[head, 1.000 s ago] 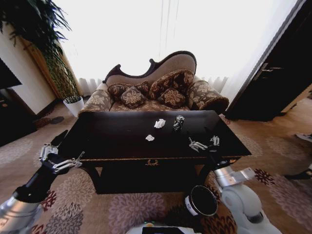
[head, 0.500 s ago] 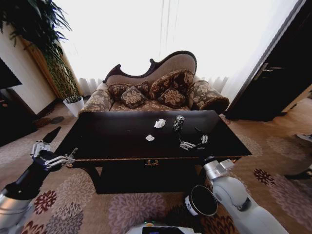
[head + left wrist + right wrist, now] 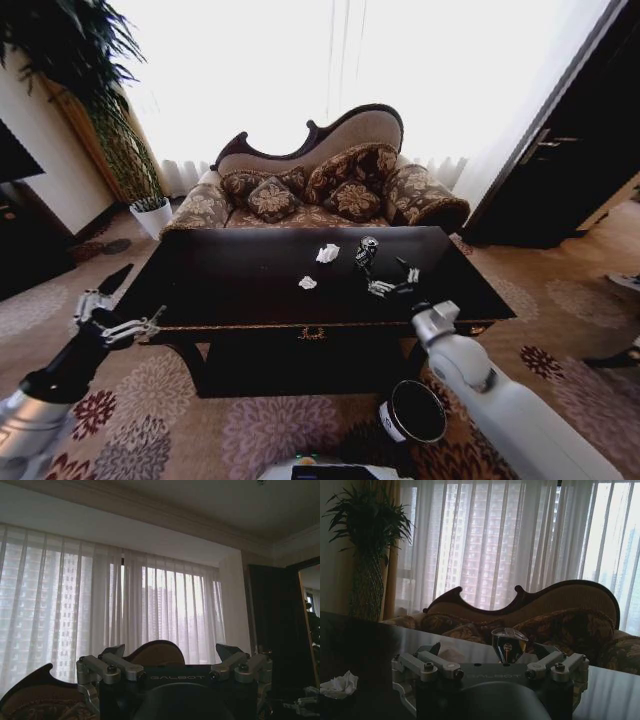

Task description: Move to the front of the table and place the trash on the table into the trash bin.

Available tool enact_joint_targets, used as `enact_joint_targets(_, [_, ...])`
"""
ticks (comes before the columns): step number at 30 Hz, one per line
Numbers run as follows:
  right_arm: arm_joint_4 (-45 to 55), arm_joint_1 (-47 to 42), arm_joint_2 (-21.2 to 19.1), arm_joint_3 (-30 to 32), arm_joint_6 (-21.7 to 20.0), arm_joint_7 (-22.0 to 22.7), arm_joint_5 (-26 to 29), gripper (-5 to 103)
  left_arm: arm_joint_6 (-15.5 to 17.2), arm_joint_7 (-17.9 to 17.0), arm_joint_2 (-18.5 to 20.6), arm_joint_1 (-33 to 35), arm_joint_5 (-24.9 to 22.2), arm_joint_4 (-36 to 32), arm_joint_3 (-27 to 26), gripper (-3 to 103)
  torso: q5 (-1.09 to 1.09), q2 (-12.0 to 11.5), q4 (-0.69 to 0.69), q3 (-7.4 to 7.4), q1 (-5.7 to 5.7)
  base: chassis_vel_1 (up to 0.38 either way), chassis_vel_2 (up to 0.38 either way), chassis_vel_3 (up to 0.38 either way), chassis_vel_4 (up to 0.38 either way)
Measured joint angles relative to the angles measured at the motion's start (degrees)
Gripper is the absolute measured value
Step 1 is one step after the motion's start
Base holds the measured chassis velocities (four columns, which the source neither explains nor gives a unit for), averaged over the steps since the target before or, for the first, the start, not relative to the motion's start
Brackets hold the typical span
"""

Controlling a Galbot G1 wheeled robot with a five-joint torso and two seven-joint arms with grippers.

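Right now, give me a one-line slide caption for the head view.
Open right gripper reaches over the table just short of the drink can; left gripper hangs beside the table.

Right end effector (image 3: 392, 279) gapes outstretched; left end effector (image 3: 112, 312) gapes higher.

1. Table (image 3: 250, 290): centre of the head view, spanning most of its width.
2. Sofa (image 3: 330, 180): directly behind the table, upper centre of the frame.
3. Drink can (image 3: 366, 251): on the table, right of centre, towards its far edge.
4. Paper scrap (image 3: 327, 253): on the table, just left of the can.
5. Second paper scrap (image 3: 307, 283): on the table, nearer the front edge, below the first scrap.
6. Right gripper (image 3: 392, 283): over the table, just below and right of the can.
7. Left gripper (image 3: 112, 312): lower left, off the table's left end.
8. Trash bin (image 3: 412, 412): on the floor, lower right of centre, before the table.
9. Potted plant (image 3: 150, 214): upper left, beside the sofa's left end.
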Motion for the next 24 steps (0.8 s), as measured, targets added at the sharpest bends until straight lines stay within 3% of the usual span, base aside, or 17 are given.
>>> enact_joint_targets(14, [-7.94, 9.78, 1.34, -8.15, -1.40, -0.91, 0.07, 100, -0.31, 0.67, -1.24, -0.45, 2.59, 1.98, 1.11, 100, 0.00, 0.00, 0.00, -0.01, -0.01, 0.000, 0.000, 0.000, 0.000])
enact_joint_targets(24, [-11.65, 12.99, 1.89, -9.74, -1.41, -1.81, -0.12, 100, -0.35, 0.72, -1.30, -0.64, 3.05, 2.51, 1.41, 100, 0.00, 0.00, -0.01, -0.01, 0.00, 0.000, 0.000, 0.000, 0.000])
